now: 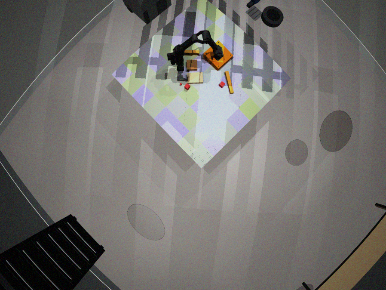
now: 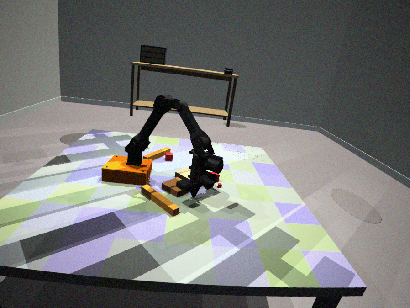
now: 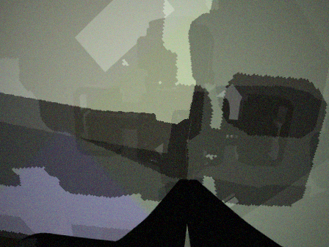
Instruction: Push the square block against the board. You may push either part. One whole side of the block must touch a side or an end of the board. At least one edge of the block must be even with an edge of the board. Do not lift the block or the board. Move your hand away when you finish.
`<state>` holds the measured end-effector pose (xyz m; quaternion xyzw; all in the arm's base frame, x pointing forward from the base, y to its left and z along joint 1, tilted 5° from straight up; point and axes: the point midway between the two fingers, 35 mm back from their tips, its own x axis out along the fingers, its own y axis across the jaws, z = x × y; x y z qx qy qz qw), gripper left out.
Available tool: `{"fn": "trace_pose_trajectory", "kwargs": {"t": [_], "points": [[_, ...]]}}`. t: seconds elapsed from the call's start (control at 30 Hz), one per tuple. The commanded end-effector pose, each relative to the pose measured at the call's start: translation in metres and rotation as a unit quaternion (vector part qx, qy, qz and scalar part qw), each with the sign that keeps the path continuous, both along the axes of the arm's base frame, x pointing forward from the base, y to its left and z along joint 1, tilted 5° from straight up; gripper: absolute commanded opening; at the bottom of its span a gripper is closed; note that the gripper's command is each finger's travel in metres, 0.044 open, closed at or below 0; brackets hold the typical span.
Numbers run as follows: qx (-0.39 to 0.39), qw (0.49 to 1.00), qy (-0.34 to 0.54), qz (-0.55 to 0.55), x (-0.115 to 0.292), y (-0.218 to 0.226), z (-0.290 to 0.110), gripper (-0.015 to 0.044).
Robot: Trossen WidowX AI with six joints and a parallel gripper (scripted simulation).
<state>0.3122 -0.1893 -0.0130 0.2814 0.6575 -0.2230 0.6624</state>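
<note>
1. At the claw (image 2: 193,194): pinched fully shut, nothing between the fingers, tip pointing down, low over the table (image 2: 231,265). Cannot tell whether it touches the table. In the wrist view, only patterned table beneath the tip, no part in contact.
2. Just beside the claw, on the side toward the arm's base: the brown square block (image 1: 191,64), flat on the table, apart from the fingers.
3. Directly next to that block, also close to the claw: the pale board (image 1: 195,77), flat too. From above, one whole side of the block faces a side of the board, with only a thin dark line between them. That line is a true gap. On the claw's side, the block's edge and the board's edge look level.
4. Judged from this: pushing not done yet, nothing lifted. Left to do: push the block against the board, then draw the claw well away.
5. A little beyond the block, away from the claw: an orange plank (image 2: 160,199), near the block but apart from it.
6. Near the claw on the opposite side: a red cube (image 1: 187,86) and a tiny red piece (image 2: 219,185), both apart from the board.
7. Farther off: the orange base (image 2: 114,173) under the arm, then a second plank (image 2: 158,153) with another red cube (image 2: 168,156) near its end.
</note>
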Motion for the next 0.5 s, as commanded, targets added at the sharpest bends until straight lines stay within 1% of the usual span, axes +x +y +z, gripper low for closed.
{"fn": "trace_pose_trajectory", "kwargs": {"t": [0.0, 0.07, 0.27, 0.47], "points": [[-0.004, 1.000, -0.005, 0.002, 0.000, -0.004, 0.039, 0.0000], [-0.004, 1.000, -0.005, 0.003, -0.001, -0.004, 0.051, 0.0000], [-0.004, 1.000, -0.005, 0.000, -0.002, -0.004, 0.051, 0.0000], [-0.001, 0.996, 0.002, -0.092, -0.018, -0.006, 0.052, 0.0000]]}}
